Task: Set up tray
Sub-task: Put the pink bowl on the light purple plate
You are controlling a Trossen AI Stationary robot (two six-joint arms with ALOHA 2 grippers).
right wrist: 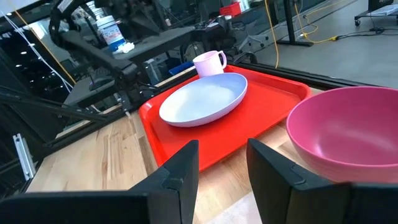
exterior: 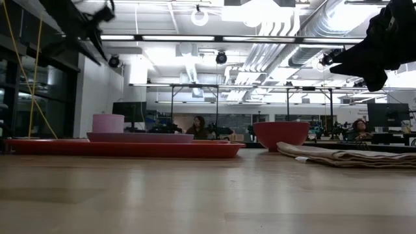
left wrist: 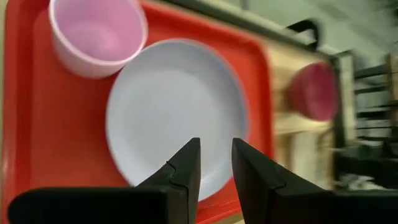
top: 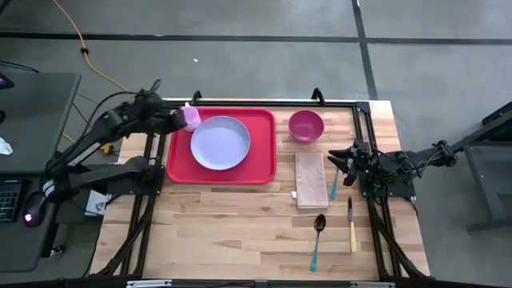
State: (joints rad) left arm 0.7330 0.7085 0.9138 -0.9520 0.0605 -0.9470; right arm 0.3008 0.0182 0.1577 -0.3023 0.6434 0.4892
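Note:
The red tray point(top: 178, 164) lies flat on the table's far left part. A lavender plate point(top: 220, 143) rests in its middle. A pink cup point(left wrist: 96, 34) stands upright on its base in the tray's far left corner. My left gripper point(left wrist: 216, 149) hangs in the air above that corner, beside the cup point(top: 191, 117), slanting down over the plate. It is open, with nothing between its fingers. My right gripper point(right wrist: 222, 149) waits open at the table's right side, near level and pointing toward the tray point(right wrist: 249, 118).
A magenta bowl point(top: 306, 126) stands right of the tray. A folded beige napkin point(top: 310, 180) lies nearer, with a blue-handled fork point(top: 334, 182) at its right edge. A spoon point(top: 318, 238) and a knife point(top: 351, 226) lie toward the near right. Bare wood spans the near left.

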